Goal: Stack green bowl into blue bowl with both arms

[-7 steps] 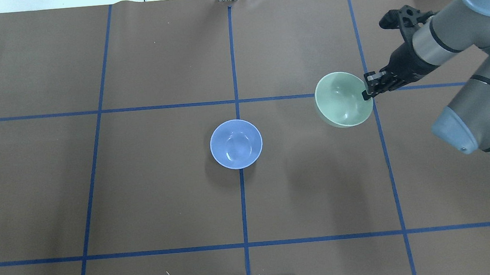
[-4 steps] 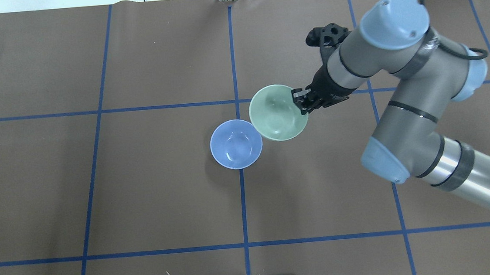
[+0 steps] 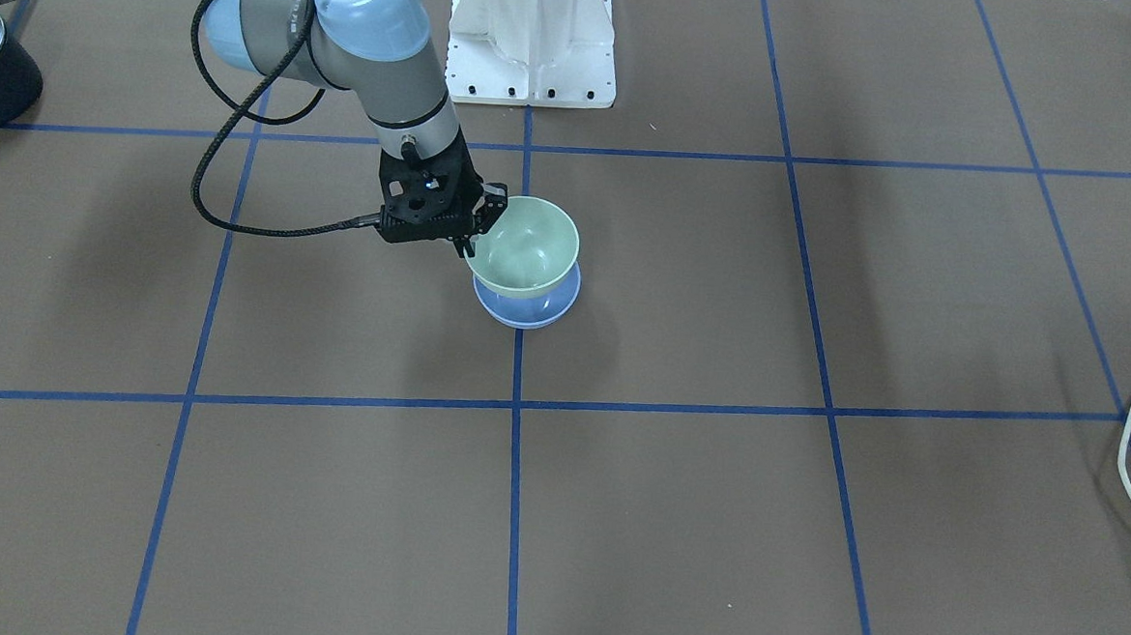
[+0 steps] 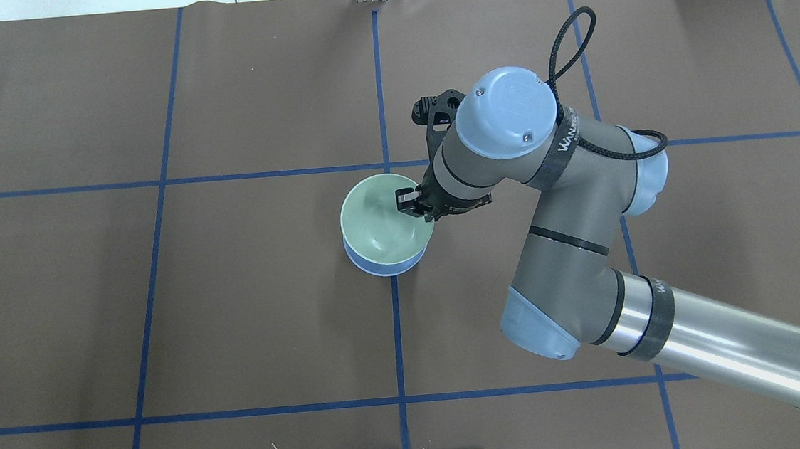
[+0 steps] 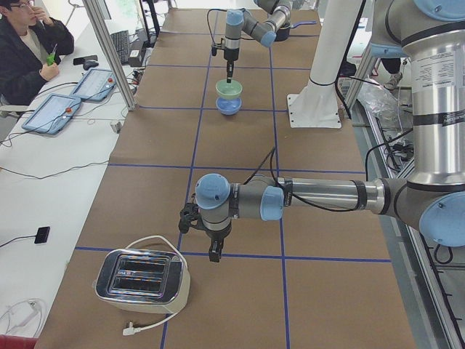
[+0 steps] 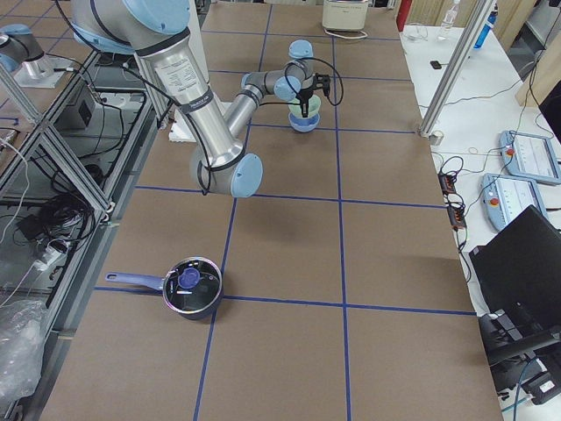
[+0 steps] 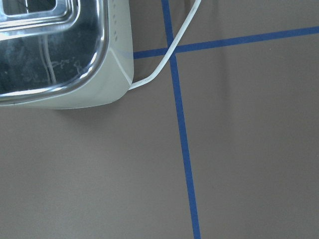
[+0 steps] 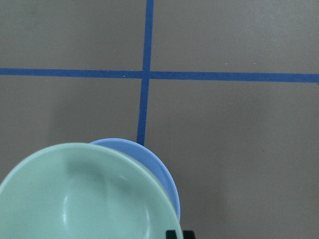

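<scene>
Pale, glossy, plain green bowl (image 4: 380,220) pinched at its rim by the right fingers (image 4: 407,200), directly over the matching blue bowl (image 4: 383,268) at mid-counter; possibly partly nested, hard to tell. Left fingers (image 5: 211,251) low beside a toaster (image 5: 142,277); spread or pressed together, cannot tell. Brown counter (image 4: 235,309) gridded with blue tape (image 4: 378,76); operator (image 5: 25,40) at a side desk (image 5: 43,149).

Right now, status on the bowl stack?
Right gripper shut on green bowl rim. Green bowl over blue bowl, not released. Left gripper by toaster, state unclear. No obstruction seen at bowls.
</scene>
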`<control>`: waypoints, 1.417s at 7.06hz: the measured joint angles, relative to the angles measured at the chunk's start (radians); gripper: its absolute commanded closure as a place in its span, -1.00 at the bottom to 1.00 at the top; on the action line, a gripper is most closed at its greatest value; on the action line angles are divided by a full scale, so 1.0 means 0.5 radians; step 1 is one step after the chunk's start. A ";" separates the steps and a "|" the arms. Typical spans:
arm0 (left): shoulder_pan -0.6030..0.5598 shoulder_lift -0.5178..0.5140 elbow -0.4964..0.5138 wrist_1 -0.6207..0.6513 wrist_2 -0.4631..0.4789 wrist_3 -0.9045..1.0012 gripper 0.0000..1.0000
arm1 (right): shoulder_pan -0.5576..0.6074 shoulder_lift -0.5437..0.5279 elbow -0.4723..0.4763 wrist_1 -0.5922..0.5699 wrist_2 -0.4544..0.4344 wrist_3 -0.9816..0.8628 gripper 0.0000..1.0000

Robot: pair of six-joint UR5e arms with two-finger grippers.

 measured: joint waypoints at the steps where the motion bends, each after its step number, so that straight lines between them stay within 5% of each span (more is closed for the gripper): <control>1: 0.000 0.000 0.001 0.000 0.000 -0.004 -0.96 | -0.015 0.011 -0.055 0.025 -0.012 0.000 1.00; 10: 0.003 -0.001 0.007 0.000 0.000 -0.011 -0.96 | -0.064 0.008 -0.187 0.124 -0.017 -0.003 1.00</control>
